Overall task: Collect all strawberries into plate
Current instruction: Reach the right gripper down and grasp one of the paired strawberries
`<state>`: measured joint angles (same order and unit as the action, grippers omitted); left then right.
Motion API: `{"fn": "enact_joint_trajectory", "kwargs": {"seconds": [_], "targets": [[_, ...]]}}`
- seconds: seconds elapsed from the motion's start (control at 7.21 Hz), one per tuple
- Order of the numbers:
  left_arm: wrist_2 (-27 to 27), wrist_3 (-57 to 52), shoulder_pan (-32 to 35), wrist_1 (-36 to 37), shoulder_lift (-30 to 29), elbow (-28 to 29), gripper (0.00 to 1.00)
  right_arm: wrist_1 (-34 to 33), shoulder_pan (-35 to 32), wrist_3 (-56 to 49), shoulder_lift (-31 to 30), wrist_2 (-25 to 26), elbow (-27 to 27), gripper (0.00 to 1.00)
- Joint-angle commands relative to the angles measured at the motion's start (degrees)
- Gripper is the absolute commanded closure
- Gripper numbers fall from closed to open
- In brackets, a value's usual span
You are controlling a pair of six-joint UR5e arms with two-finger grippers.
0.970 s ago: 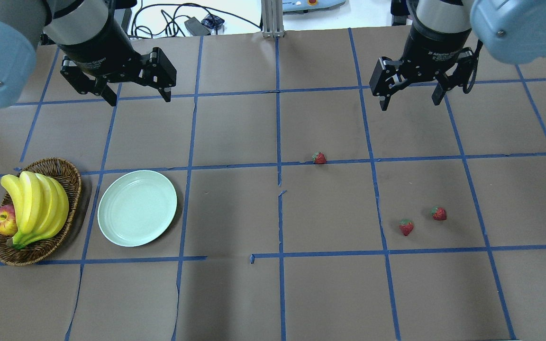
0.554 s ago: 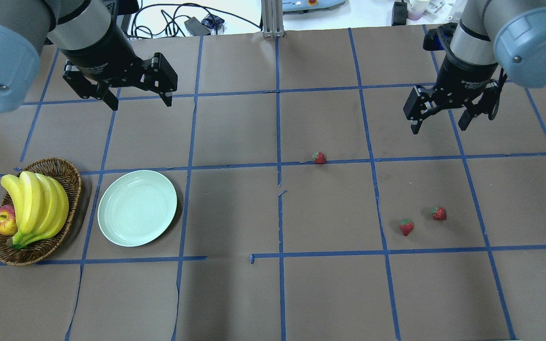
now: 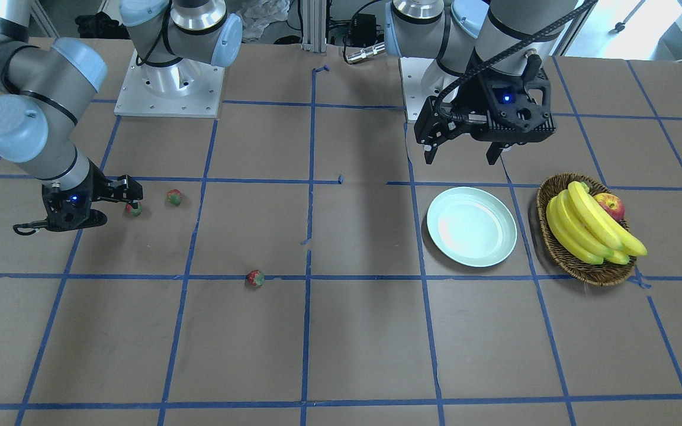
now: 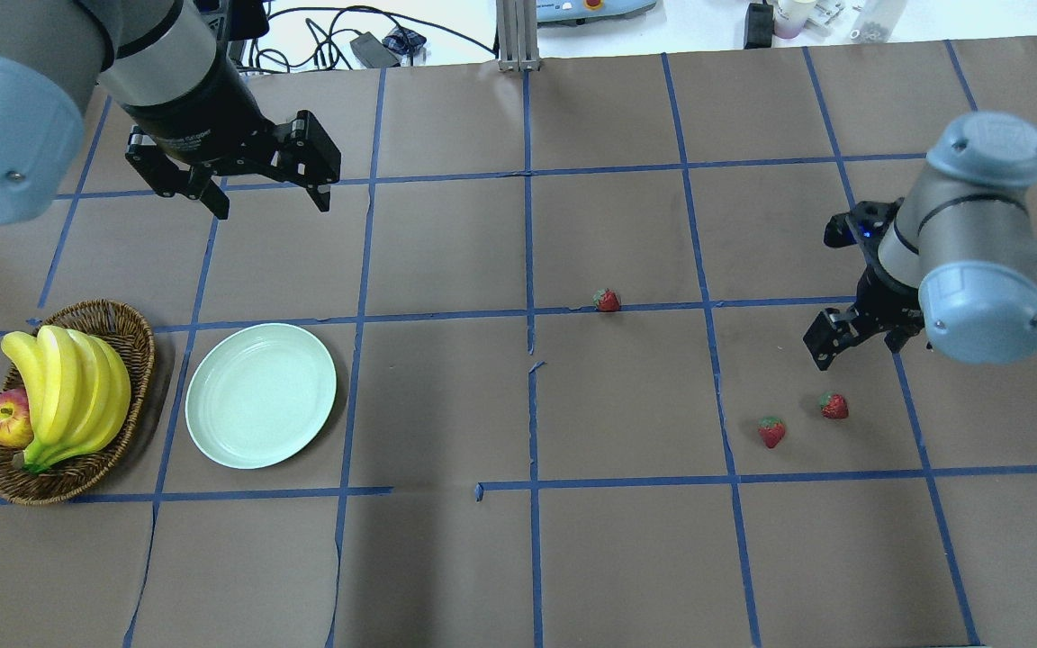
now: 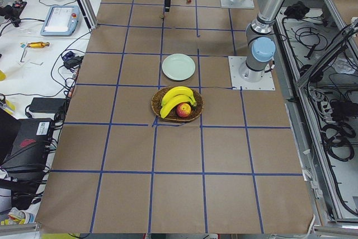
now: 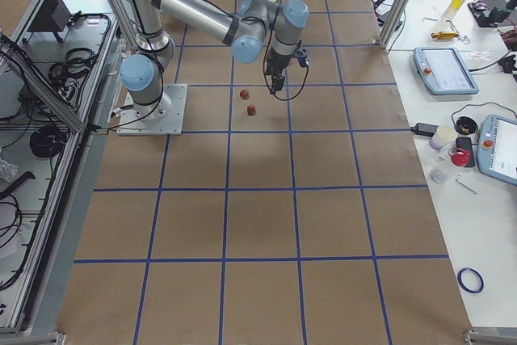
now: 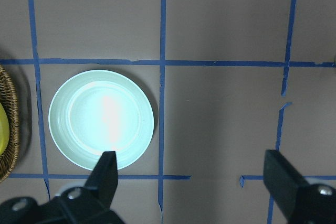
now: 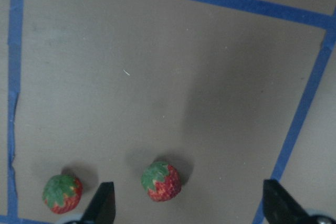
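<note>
Judging by wrist view, centre wide-open, empty right claw over off-centre strawberry. Descend to tabletop, clear of neighbouring strawberry, and close gently.

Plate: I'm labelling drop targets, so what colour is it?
The plate is plain pale mint green, clearest in the left wrist view.

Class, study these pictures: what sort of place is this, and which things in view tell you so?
Probably a robotics lab: two arms bolted to a table gridded with blue tape, teach pendants and loose cables alongside, plus staged strawberries and a plate.
</note>
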<state>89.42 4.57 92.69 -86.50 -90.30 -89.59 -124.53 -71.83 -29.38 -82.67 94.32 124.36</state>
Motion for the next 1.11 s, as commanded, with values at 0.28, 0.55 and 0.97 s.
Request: {"fn": "enact_joint_trajectory", "kwargs": {"seconds": [0.28,0.55,0.97], "targets": [[-0.13,0.00,0.04,0.01,-0.05,-0.15,0.00,-11.26,1.17,-1.12,0.67,-0.63,8.53,0.40],[-0.22,0.00,0.04,0.01,-0.05,-0.15,0.00,-10.65,1.17,-0.59,0.67,-0.54,8.35,1.00],[-0.04,0.00,0.04,0.01,0.04,-0.15,0.00,-8.91,-4.06,10.01,0.58,-1.07,1.72,1.00]]}}
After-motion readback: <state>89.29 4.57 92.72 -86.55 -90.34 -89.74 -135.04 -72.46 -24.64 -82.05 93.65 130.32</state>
